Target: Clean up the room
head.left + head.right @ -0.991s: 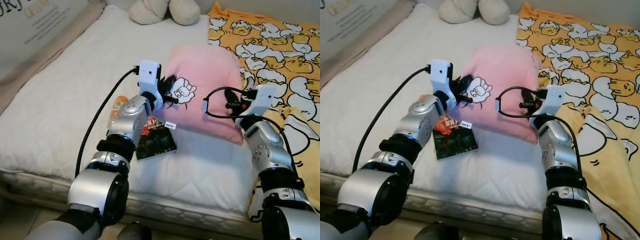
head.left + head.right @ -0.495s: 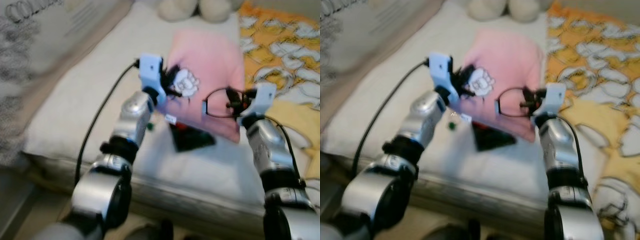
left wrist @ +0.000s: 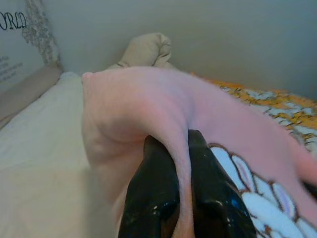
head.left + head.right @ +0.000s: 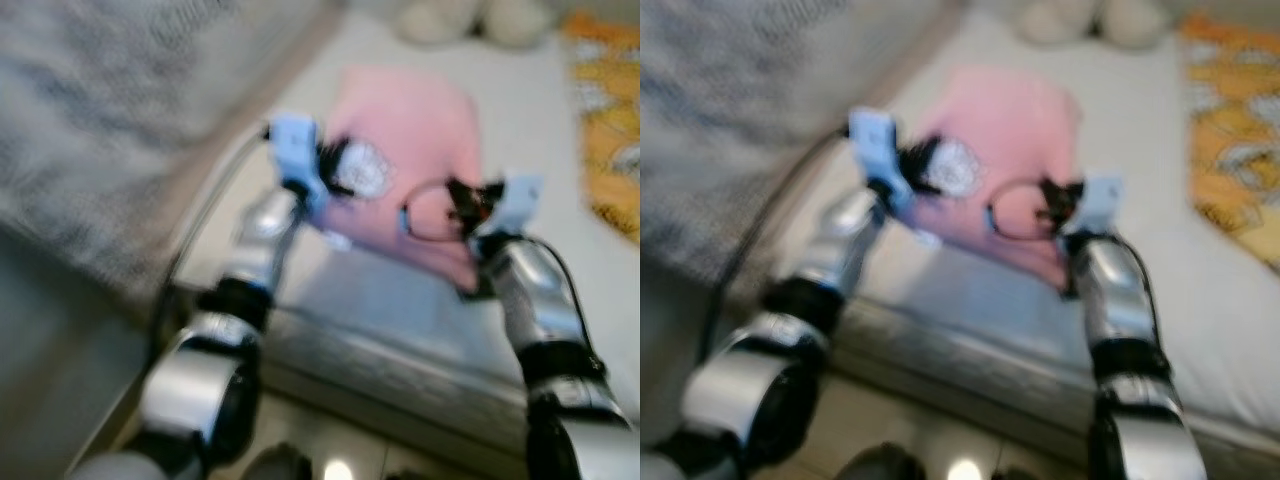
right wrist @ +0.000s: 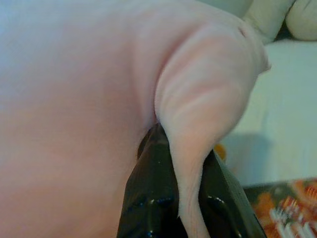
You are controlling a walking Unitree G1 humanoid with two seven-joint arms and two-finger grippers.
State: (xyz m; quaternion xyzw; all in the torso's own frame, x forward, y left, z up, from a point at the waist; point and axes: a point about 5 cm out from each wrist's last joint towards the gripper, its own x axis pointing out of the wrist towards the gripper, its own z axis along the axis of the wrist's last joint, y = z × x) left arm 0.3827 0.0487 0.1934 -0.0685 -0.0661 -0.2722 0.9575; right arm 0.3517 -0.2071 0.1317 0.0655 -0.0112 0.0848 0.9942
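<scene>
Both head views are blurred. A pink pillow (image 4: 410, 170) with a white cartoon print sits over the white bed (image 4: 560, 270), near its front edge, and both arms reach out to it. The left tool (image 3: 181, 163) is clamped on a fold of the pillow's fabric at its left side; in the left wrist view the two black fingers (image 3: 153, 193) pinch a ridge of pink cloth between them, with the white print just beside. The right tool (image 5: 176, 163) is clamped on the pillow's right side in the same manner, a pleat of pink fabric squeezed between its fingers (image 5: 146, 198). A beige stuffed toy (image 4: 480, 20) lies at the head of the bed beyond the pillow, and a yellow patterned blanket (image 4: 605, 130) covers the bed's right part. A corner of an orange and dark printed thing (image 5: 277, 203) lies on the bed below the pillow, too cropped to name.
</scene>
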